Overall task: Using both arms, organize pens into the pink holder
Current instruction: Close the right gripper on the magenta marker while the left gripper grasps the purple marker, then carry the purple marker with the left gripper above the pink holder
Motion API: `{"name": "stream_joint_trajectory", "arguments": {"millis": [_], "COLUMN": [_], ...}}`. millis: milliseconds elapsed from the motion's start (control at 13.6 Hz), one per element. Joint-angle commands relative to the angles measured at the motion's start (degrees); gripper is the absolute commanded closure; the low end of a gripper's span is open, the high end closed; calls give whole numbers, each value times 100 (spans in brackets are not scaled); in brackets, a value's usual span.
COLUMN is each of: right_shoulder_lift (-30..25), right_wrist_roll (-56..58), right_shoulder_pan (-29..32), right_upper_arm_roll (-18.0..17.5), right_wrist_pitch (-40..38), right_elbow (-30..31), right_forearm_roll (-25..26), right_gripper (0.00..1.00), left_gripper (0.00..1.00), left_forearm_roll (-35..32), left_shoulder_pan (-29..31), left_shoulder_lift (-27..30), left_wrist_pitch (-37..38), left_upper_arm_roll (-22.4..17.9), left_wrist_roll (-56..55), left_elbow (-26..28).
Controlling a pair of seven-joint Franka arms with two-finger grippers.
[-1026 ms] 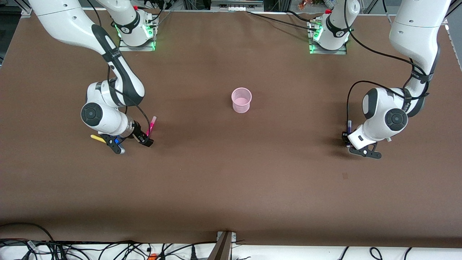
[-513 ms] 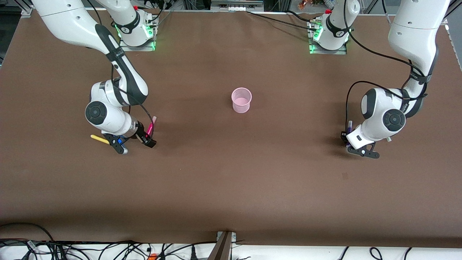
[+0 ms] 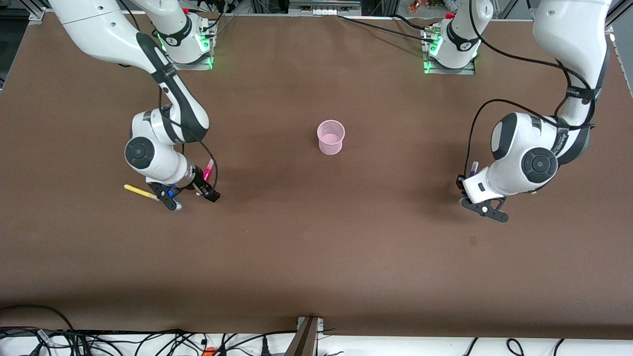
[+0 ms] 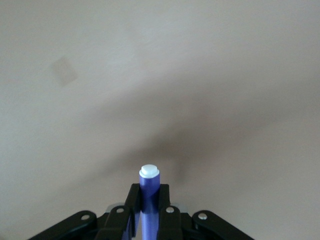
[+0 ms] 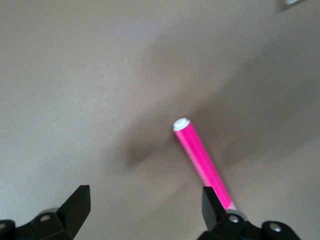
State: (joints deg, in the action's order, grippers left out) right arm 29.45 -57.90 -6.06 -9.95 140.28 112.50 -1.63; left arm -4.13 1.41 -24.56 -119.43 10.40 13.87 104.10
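The pink holder (image 3: 330, 137) stands upright mid-table. My left gripper (image 3: 465, 189) is shut on the dark purple pen (image 3: 474, 168) and holds it roughly level above the table at the left arm's end. In the left wrist view the pen (image 4: 149, 182) lies clamped between the fingers (image 4: 132, 202), pale cap showing. My right gripper (image 3: 205, 192) is open wide, low at the right arm's end. The magenta pen (image 3: 208, 171) lies close beside one of its fingers (image 5: 212, 200), ungripped (image 5: 197, 152). The yellow pen (image 3: 138, 191) lies on the table beside that gripper. The green pen is out of view.
The brown table mat (image 3: 316, 237) is bare between the holder and both grippers. Cables lie along the table's front edge (image 3: 148, 341). The arm bases stand along the back edge.
My left gripper has risen a little with the purple pen and shifted toward the middle. My right gripper has slid closer along the magenta pen, still open.
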Motion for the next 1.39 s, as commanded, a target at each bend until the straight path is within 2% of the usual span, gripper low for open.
{"name": "stream_joint_trajectory", "arguments": {"millis": [0,147,366,513,586,733,953,1099,1319], "right_shoulder_lift": [69,61,122,9,-70,-63,-36,60,157], "right_wrist_roll": [-2,51,130,375,481,543,596,1015,1220], "right_shoulder_pan": [-10,-1,-1,34,34,34,34,86,175], "right_upper_arm_roll": [2,2,11,98,151,213,213,213,213], "right_wrist_pitch": [123,79,-201,-824,-992,-915,-634,-590,-589], "right_elbow": [44,79,114,97,106,114,211,211,194], "right_forearm_roll": [31,31,31,31,31,31,31,23,22], "right_gripper": [1,1,1,1,1,1,2,12,20], "left_gripper": [100,100,100,100,100,100,100,100,100], "left_forearm_roll": [1058,2123,2819,3478,3594,3604,3613,3621,3621], "left_shoulder_pan": [105,114,105,35,35,35,17,26,26], "left_shoulder_lift": [-32,-14,13,-5,-5,-23,-75,-215,-434], "left_wrist_pitch": [823,1035,1212,1177,1142,390,-736,-1500,-2214], "left_upper_arm_roll": [488,839,1550,1938,2183,2667,2958,3265,3311], "left_wrist_roll": [510,730,1676,2084,2242,3116,3998,4299,5114], "left_elbow": [-400,-391,-417,-400,-391,-304,47,311,558]}}
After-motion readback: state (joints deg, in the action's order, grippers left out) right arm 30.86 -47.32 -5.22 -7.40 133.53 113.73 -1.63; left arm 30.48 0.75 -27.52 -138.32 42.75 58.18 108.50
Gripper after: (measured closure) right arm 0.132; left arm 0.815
